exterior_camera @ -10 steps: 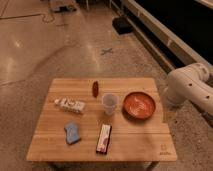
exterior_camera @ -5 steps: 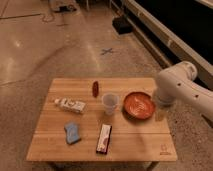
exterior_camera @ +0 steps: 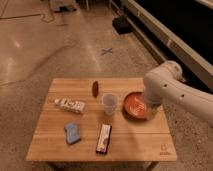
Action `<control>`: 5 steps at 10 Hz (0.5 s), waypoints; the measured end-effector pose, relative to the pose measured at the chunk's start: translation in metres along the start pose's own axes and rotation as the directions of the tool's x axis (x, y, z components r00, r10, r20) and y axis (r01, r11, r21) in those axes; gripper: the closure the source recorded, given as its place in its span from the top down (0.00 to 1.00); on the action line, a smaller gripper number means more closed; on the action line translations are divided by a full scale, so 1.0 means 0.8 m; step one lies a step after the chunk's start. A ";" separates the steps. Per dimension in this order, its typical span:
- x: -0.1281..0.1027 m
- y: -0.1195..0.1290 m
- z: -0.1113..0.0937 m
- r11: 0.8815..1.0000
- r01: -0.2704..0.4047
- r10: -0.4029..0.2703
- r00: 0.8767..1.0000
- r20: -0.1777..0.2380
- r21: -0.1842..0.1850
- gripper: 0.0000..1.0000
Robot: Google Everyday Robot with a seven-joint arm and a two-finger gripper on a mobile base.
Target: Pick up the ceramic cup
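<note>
The small pale whitish-grey ceramic cup (exterior_camera: 109, 103), tapered and handleless, stands upright near the middle of the light wooden tabletop (exterior_camera: 135, 142), with nothing holding it. Just to its right, close to it but seemingly not touching, sits the wide orange-red bowl (exterior_camera: 133, 106). Behind the cup and slightly left lies a small dark-red oblong object (exterior_camera: 95, 88). To the cup's left lies a white tube-like package (exterior_camera: 71, 105) on its side. In front of the cup, nearer the front edge, a mostly white flat rectangular box with dark edges lies lengthwise, and left of that a blue sponge-like block (exterior_camera: 72, 133).

The robot's white arm (exterior_camera: 172, 90) reaches in from the right, and its gripper (exterior_camera: 150, 111) hangs at the bowl's right rim, well apart from the cup. It appears to hover over the bowl's edge, though the blur leaves contact unclear. I cannot tell whether the jaws are spread or pressed together.

The tabletop stands on a glossy beige floor (exterior_camera: 45, 55) with a blue cross mark (exterior_camera: 106, 51).
</note>
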 end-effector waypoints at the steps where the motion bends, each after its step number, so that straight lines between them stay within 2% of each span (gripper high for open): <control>1: -0.013 -0.005 0.002 0.999 0.032 -0.032 0.999 0.001 0.003 0.65; 3: -0.032 -0.015 0.008 0.995 0.095 -0.095 0.995 0.001 0.008 0.65; 5: -0.065 -0.037 0.018 0.993 0.114 -0.114 0.993 0.003 0.016 0.65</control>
